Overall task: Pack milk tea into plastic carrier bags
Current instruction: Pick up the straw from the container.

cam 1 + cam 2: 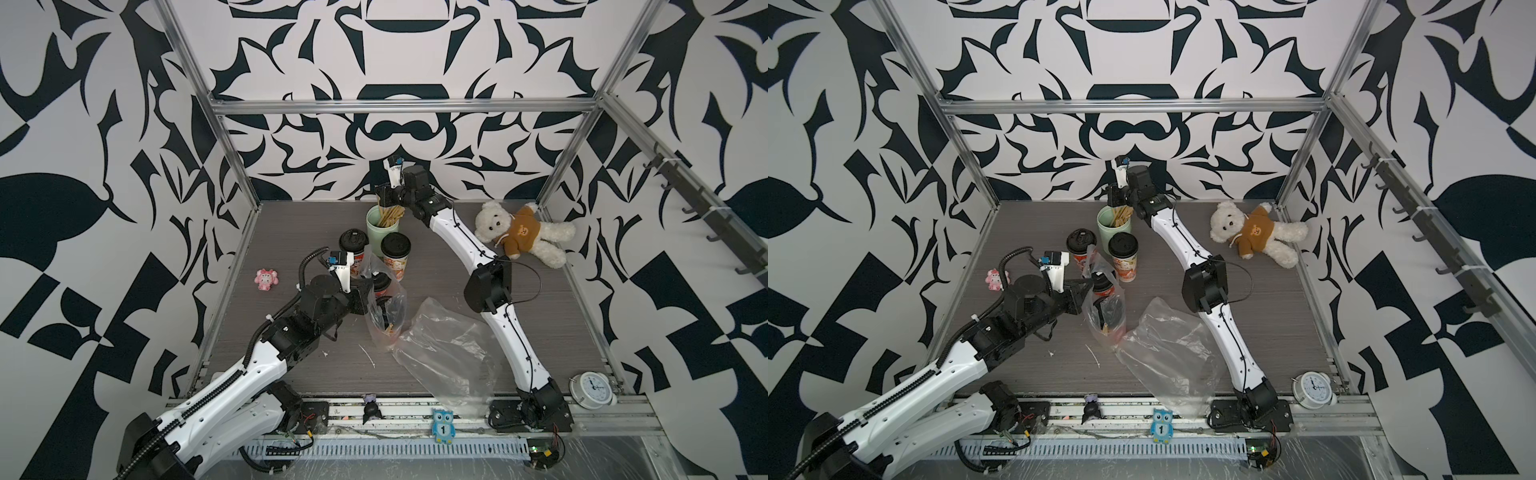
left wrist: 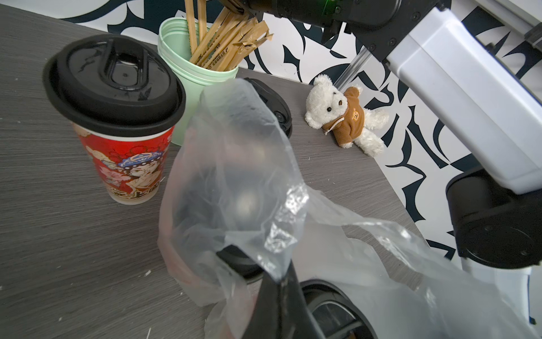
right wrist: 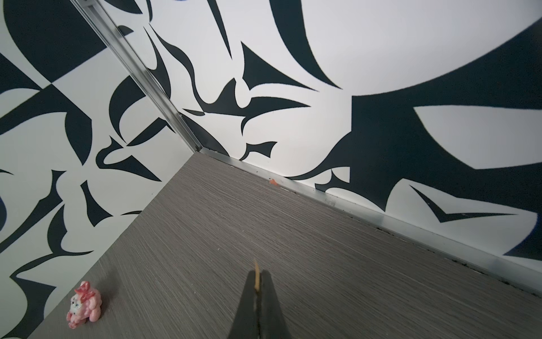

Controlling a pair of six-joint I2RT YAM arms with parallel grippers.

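Your left hand (image 2: 287,278) was clamped on the carrier bag (image 2: 234,176), right hand (image 3: 257,278) on a wrapped stick (image 3: 256,271) above the mint-green cup (image 2: 173,52). Film seemed flimsy, slippery; bunched handles looked safest to hold.

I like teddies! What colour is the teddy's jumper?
Brown jumper, best seen in the left wrist view.

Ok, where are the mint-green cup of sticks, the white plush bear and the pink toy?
Mint-green cup (image 1: 374,240): top view, side wall.
White bear (image 1: 493,222): top view, face.
Pink toy (image 3: 85,304): right wrist view, body.
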